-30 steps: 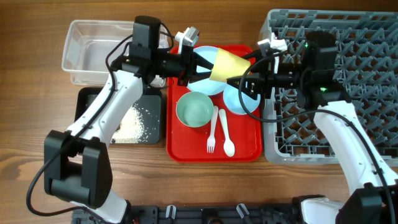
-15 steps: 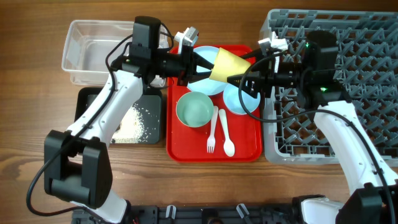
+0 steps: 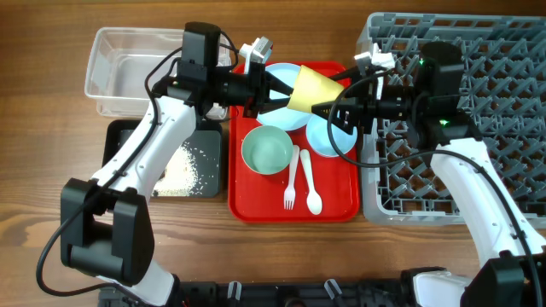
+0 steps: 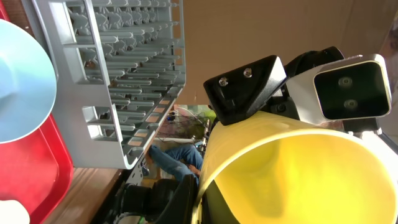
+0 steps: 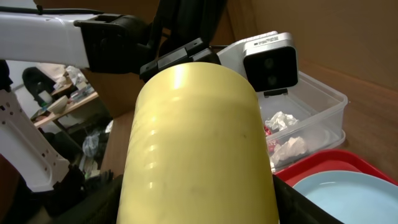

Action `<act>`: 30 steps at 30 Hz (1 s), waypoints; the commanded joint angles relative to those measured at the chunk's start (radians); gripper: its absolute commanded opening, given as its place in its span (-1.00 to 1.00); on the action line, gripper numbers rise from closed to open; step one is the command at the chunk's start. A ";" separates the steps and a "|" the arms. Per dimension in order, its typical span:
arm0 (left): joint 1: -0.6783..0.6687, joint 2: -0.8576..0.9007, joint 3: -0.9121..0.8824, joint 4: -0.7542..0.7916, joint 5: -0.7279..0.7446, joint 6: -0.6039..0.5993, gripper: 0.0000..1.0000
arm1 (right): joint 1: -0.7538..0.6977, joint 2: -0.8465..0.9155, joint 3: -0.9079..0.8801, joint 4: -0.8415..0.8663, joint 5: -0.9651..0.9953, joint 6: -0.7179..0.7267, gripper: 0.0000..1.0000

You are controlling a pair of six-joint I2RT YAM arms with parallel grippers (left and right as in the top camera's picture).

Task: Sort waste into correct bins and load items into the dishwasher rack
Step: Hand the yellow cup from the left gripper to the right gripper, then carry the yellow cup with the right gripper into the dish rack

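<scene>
From overhead, finds the yellow cup (image 3: 311, 88) tipped sideways above the red tray (image 3: 256, 200), between the left tool (image 3: 288, 92) and the right tool (image 3: 331, 111). Only from the right wrist, makes out crumpled tissue (image 5: 291, 148) and a red wrapper (image 5: 268, 129) in the clear tub (image 5: 329, 102), plus the left tool pinched narrow on the cup's rim. Straddles the cup with the right tool set wide; cannot tell whether gripping. Matches the overhead view a second ago, nothing shifted. Leaves pale green bowl (image 3: 266, 149), blue plate (image 3: 280, 72), blue bowl (image 3: 317, 145), fork (image 3: 291, 179) and spoon (image 3: 311, 183) on the tray, the plate partly under the cup; grey rack (image 3: 495, 51) and black tray (image 3: 119, 136) alongside.
</scene>
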 commanded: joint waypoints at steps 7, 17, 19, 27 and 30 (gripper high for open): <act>0.004 0.006 -0.001 -0.004 -0.040 0.019 -0.77 | 0.003 -0.007 0.020 0.002 -0.028 0.014 0.07; 0.005 0.006 -0.001 -0.003 -0.075 0.034 -0.45 | 0.003 -0.007 0.020 -0.006 -0.028 0.015 -0.18; 0.005 0.006 -0.001 -0.004 -0.085 0.052 -0.39 | 0.003 -0.007 0.020 -0.006 -0.028 0.015 -0.26; 0.009 0.006 -0.001 -0.019 -0.182 0.122 -0.07 | 0.003 -0.007 0.020 -0.082 0.111 0.023 -0.66; 0.016 0.005 -0.001 -0.106 -0.349 0.197 0.06 | 0.003 -0.008 0.020 -0.145 0.218 0.022 -0.90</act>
